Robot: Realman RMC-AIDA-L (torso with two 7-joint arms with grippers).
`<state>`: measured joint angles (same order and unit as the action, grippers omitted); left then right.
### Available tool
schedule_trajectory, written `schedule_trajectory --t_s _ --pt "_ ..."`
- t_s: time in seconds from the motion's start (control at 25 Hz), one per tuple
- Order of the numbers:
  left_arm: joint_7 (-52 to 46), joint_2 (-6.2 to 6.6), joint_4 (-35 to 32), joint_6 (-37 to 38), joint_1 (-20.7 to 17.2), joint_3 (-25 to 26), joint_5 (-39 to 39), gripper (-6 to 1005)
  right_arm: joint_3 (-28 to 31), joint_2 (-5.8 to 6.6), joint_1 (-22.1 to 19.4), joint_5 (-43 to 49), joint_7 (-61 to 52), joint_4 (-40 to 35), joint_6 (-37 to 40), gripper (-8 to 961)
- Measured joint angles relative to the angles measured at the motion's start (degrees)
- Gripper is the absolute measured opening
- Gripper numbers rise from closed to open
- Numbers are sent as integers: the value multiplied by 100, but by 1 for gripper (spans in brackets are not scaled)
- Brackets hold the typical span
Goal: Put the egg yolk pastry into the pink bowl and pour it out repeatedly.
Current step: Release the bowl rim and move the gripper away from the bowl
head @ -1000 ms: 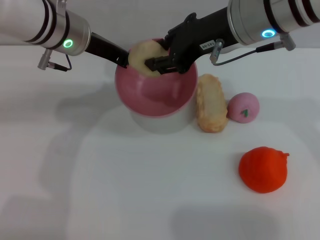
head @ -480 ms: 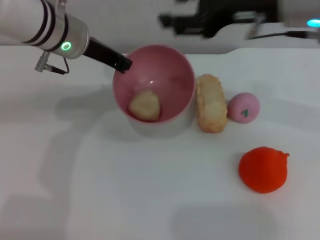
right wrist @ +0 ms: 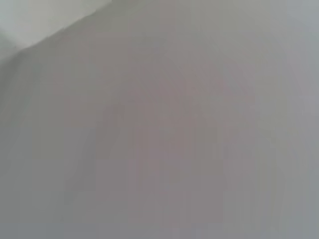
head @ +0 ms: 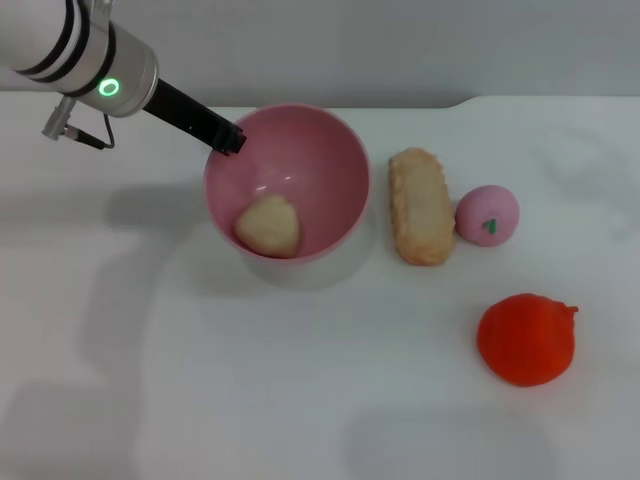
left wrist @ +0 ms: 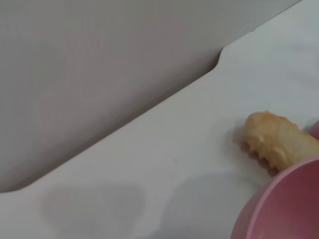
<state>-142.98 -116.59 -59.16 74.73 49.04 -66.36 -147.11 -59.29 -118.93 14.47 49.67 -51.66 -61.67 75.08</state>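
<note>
Your left gripper [head: 228, 140] reaches in from the far left and pinches the pink bowl [head: 330, 165] at its far-left rim, fingers closed on it. Inside, you see the egg yolk pastry [head: 267, 225] low against the near wall. Right of the bowl lie bread [head: 420, 206], a pink ball [head: 487, 214], an orange fruit [head: 526, 338]

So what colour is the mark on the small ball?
Green, on the pink ball; the head view shows it best.
</note>
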Motion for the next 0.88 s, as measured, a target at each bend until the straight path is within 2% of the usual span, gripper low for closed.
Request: schedule_trajectory --t_s 0.24,0.4,0.6,0.88 --pt "-85 -9 33 39 -36 3 -9 46 120 -4 -42 -2002 2006 1741 815 592" --pt "-195 -9 105 207 -20 1 -60 47 97 3 50 -2932 2576 2548 1252 591" --pt "-298 5 83 571 39 1 -389 48 115 15 100 -3012 2624 2838 1304 591" --pt "-329 -27 169 577 -71 1 -460 50 43 25 202 -2967 2615 2901 1245 591"
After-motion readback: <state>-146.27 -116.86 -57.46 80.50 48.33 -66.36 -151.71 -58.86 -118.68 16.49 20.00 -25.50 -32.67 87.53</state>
